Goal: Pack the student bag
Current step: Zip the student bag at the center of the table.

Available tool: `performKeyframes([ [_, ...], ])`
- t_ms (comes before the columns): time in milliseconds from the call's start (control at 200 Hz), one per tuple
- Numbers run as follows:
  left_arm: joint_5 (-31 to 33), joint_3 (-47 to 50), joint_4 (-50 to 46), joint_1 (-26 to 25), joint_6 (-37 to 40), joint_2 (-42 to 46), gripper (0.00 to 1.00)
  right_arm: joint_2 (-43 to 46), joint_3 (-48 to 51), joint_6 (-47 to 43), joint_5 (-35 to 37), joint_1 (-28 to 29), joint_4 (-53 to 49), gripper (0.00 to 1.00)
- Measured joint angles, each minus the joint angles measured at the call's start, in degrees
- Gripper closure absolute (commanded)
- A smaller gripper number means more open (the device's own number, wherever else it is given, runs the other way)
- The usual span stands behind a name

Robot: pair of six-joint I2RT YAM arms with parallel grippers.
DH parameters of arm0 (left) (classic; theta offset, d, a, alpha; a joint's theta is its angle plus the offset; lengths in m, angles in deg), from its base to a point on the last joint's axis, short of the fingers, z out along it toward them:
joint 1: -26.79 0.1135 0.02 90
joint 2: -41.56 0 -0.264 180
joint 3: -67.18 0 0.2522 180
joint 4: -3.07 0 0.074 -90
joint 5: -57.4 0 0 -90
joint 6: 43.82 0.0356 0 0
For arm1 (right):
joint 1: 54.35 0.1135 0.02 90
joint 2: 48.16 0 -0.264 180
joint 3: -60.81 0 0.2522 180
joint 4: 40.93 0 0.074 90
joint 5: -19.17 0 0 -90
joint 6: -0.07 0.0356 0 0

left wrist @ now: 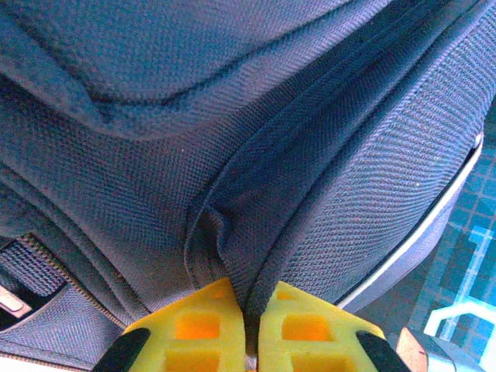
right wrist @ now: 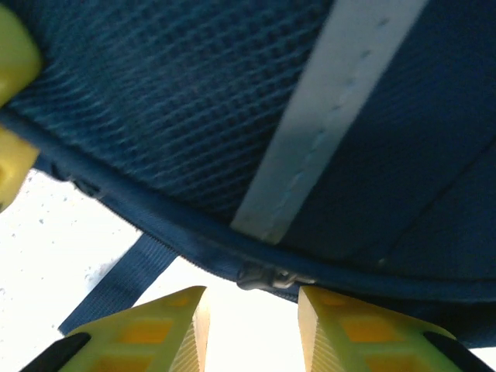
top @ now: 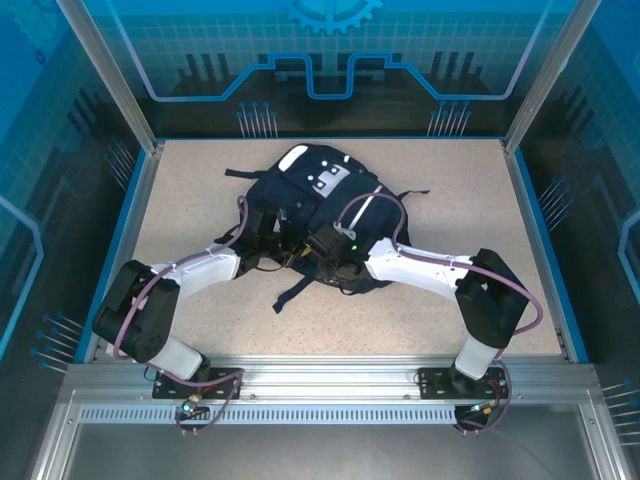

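Both arms were on the student bag (top: 300,200), which lay in the middle of the table (top: 200,180).
My left gripper (left wrist: 252,302) was pinching a raised fold of the bag's navy fabric along a seam. My right gripper (right wrist: 252,298) stood spread, gripping nothing, with what looked like a zipper pull (right wrist: 263,277) just above the gap, below a white stripe (right wrist: 341,116); that view was blurred.
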Motion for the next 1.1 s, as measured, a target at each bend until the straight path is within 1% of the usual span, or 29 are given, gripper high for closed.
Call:
performKeyframes([
  [125, 0.0, 0.0, 0.0, 0.0, -0.5, 0.0, 1.00, -1.1, -1.8, 1.6, 2.4, 0.0, -1.0, 0.66],
  [290, -0.2, 0.0, 0.4, 0.0, -0.7, 0.0, 1.00, -1.8, -2.4, 2.7, 4.0, 0.0, -1.8, 0.75],
  [480, -0.2, 0.0, 0.4, 0.0, -0.7, 0.0, 1.00, -3.0, -3.9, 3.0, 4.8, 0.0, -3.8, 0.91],
  [535, -0.2, 0.0, 0.5, 0.0, -0.7, 0.0, 1.00, -3.1, -4.4, 2.5, 4.9, 0.0, -4.5, 1.00],
  [725, -0.3, 0.0, 1.0, 0.1, -0.5, 0.0, 1.00, -3.0, -7.1, -0.2, 6.2, 0.0, -9.4, 1.00],
  [870, -1.2, 0.0, 1.2, 0.9, -0.1, 0.0, 1.00, -1.6, -7.0, -6.6, 6.3, -0.4, -11.2, 1.00],
  [1101, -3.2, 0.0, 1.0, 2.5, 1.3, 0.0, 1.00, 4.3, -1.9, -17.1, 6.2, -3.4, -11.8, 1.00],
])
